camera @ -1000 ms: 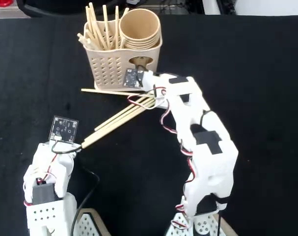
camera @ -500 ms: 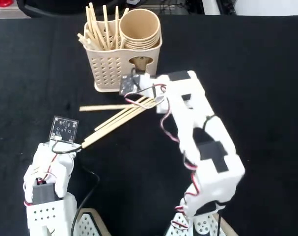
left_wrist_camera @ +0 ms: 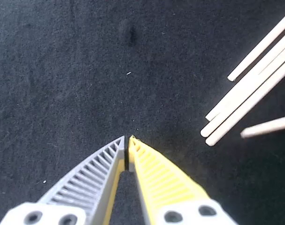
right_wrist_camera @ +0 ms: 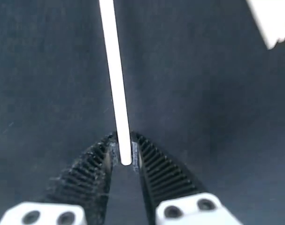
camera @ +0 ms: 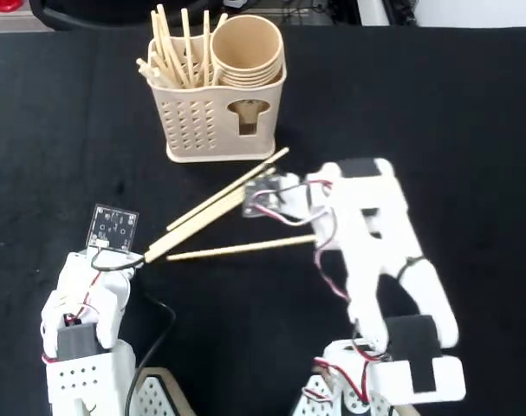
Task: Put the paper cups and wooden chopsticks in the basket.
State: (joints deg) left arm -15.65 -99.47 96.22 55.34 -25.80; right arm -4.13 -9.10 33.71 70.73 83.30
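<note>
The beige basket (camera: 215, 113) stands at the back of the table, holding stacked paper cups (camera: 247, 48) and several upright wooden chopsticks (camera: 172, 52). A bundle of chopsticks (camera: 215, 204) lies slanted on the black cloth in front of it; their ends (left_wrist_camera: 245, 101) show in the left wrist view. My right gripper (camera: 313, 240) (right_wrist_camera: 125, 138) is shut on the end of a single chopstick (camera: 241, 249) (right_wrist_camera: 115, 79) that points left, just in front of the bundle. My left gripper (left_wrist_camera: 127, 138) is shut with nothing in it, over bare cloth beside the bundle's near ends.
The left arm (camera: 85, 295) sits folded at the front left with its camera board (camera: 113, 227) above it. Black cloth (camera: 453, 130) covers the table, with open room to the right and far left of the basket.
The right arm has drawn back from the basket toward the front, taking the single chopstick with it. The slanted bundle has stayed where it was. The left arm has not moved.
</note>
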